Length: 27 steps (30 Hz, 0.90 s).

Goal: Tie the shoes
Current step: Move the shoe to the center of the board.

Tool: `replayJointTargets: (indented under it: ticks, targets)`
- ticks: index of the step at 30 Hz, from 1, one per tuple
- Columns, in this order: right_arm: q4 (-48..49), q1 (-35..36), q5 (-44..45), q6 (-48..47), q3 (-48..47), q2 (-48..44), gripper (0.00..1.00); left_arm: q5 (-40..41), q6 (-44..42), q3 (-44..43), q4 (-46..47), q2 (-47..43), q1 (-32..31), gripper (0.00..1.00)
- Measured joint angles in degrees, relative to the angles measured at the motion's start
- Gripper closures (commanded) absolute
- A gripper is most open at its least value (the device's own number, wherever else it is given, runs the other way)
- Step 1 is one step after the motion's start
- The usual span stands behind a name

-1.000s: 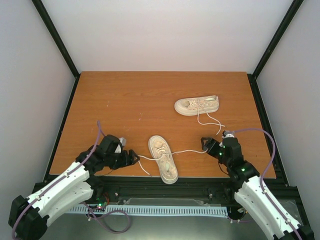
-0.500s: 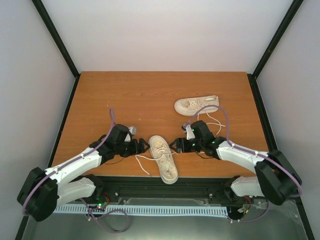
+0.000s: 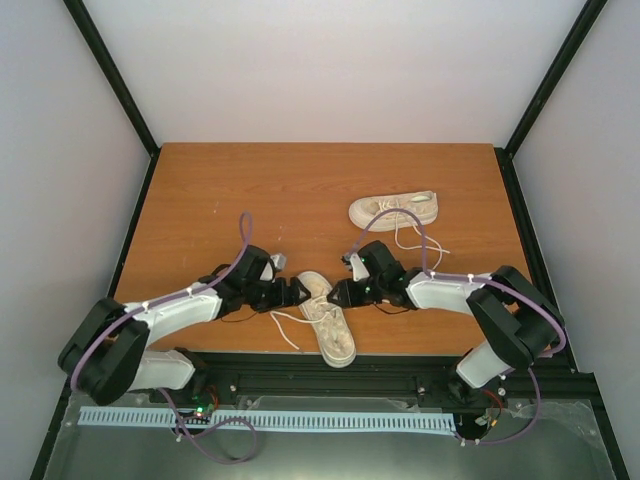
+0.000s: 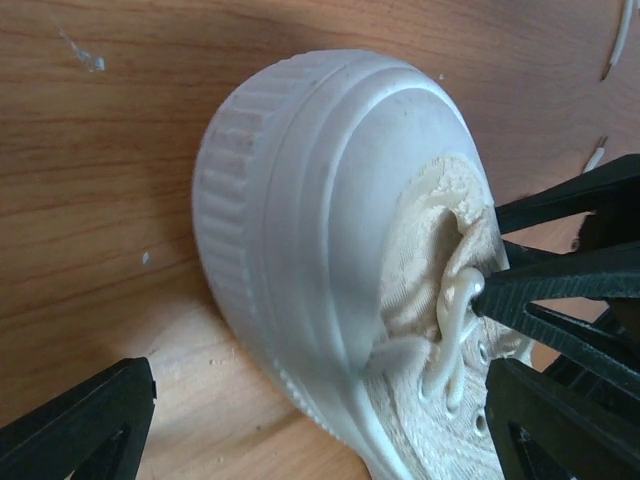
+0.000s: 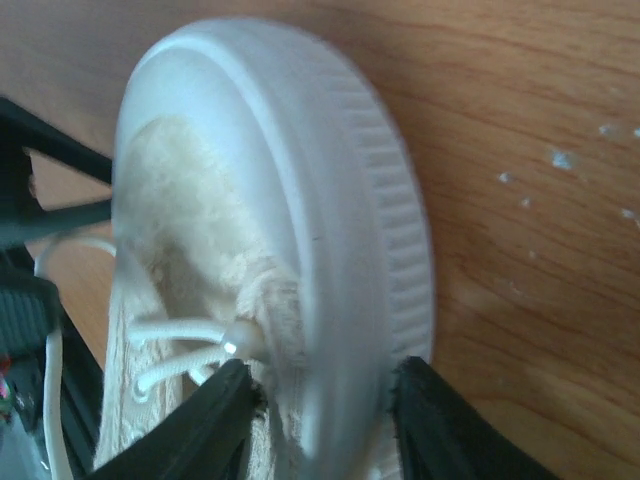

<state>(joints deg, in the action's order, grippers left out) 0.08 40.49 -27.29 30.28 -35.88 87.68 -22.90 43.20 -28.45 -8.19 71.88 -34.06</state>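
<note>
Jaws status: left gripper wide apart, fingers either side of the near shoe toe cap, nothing between them that I can see. Right gripper jaws also apart, narrower gap, at the same toe from the other side; one finger sits next to the first lace crossing.

Diff vs one second ago: both arms were out at the shoe's flanks with the lace stretched taut between them. They have since swung in and now face each other over the toe. The lace on the left lies slack on the surface.

Near shoe sits close to the front edge, heel toward me; the far shoe sits well apart at right rear, upright, unmoved, laces trailing.

Hard to read: the right wrist view is blurred. I can't tell where the lace ends are.
</note>
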Motion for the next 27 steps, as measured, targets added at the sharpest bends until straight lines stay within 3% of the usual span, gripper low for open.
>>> replayJointTargets:
  ticks: [3, 4, 10, 17, 23, 27]
  targets:
    - [1.51, 0.20, 0.46, 1.18, -0.70, 1.51, 0.95, -0.79, -0.63, -0.52, 1.62, 3.48, 0.00, 0.08]
    - [1.86, 0.26, 0.68, 2.05, -0.76, 1.66, 0.97, -0.90, -0.85, -0.66, 2.03, 4.55, 0.00, 0.07]
    - [3.19, 0.63, 4.24, 6.03, -0.85, 1.46, 0.97, 2.40, -3.48, -5.97, 1.09, 5.88, 0.04, 0.01]
    - [1.20, -0.94, 11.30, 7.98, -7.41, 4.31, 0.97, 10.01, -11.78, -14.82, -2.29, 4.57, 0.04, 0.01]
    - [-1.81, -3.98, 13.46, 4.46, -18.05, 11.63, 0.97, 8.83, -19.82, -14.73, -3.56, 4.46, 0.04, 0.05]
    - [-4.79, -5.88, 13.09, 1.77, -22.80, 16.35, 0.97, 8.55, -23.26, -13.44, -3.89, 4.46, 0.04, 0.16]
